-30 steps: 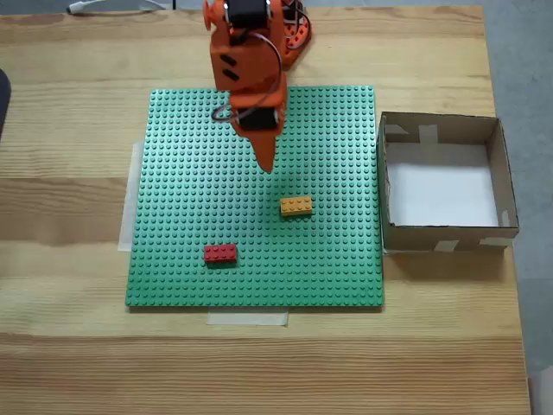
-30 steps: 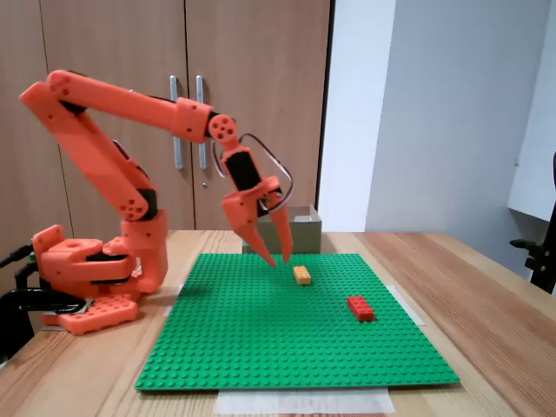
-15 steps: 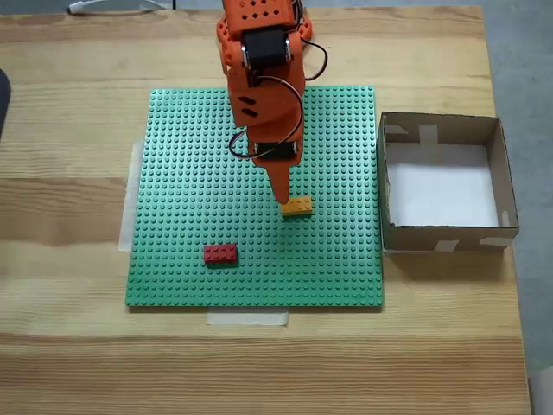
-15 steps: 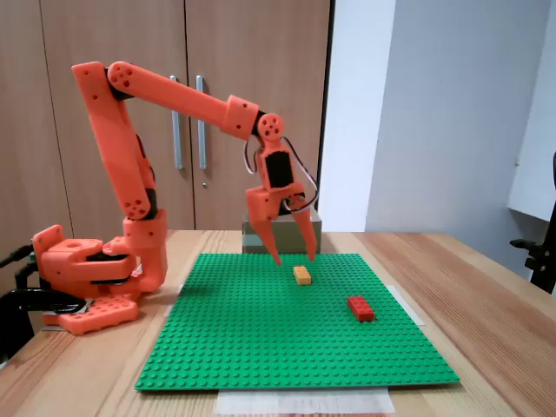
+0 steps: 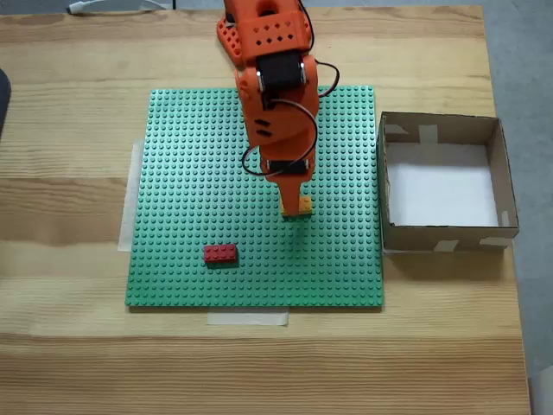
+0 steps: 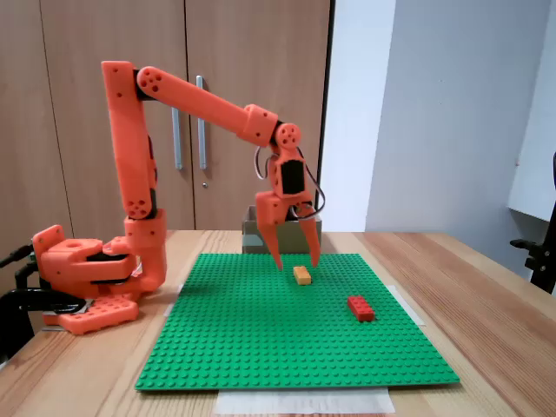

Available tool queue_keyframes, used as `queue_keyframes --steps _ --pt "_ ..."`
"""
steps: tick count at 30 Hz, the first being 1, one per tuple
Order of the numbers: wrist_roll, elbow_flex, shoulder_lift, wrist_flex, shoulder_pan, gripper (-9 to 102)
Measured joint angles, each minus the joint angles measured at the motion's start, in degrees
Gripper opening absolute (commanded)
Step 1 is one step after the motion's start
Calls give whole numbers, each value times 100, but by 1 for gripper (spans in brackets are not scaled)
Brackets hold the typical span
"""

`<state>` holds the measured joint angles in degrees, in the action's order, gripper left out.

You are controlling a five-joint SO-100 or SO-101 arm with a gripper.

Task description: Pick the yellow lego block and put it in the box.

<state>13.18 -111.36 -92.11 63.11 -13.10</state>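
The gripper (image 6: 296, 262) hung just above the yellow lego block (image 6: 301, 275) with its 2 fingers spread apart, empty, at centre frame in the side-on fixed view. The block lay on the green baseplate (image 5: 190, 216), the box (image 5: 446, 232) well apart at the right of the top-down fixed view. A good grasp would likely mean descending straight so both fingers straddle the brick before closing. The side-on view showed the gap under the fingertips; the top-down view, where the arm covered most of the block (image 5: 305, 207), showed the red brick (image 5: 220, 253) at lower left and the box's white floor.
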Motion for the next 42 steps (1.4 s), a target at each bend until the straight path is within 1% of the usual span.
queue_keyframes --steps 7,27,38,41,42 --pt "0 167 360 -88 44 25" --pt "-26 343 817 -765 -62 24" --pt "-18 343 817 -668 -105 24" --pt "-62 369 817 -545 -123 26" --pt "-79 378 817 -431 -149 25"
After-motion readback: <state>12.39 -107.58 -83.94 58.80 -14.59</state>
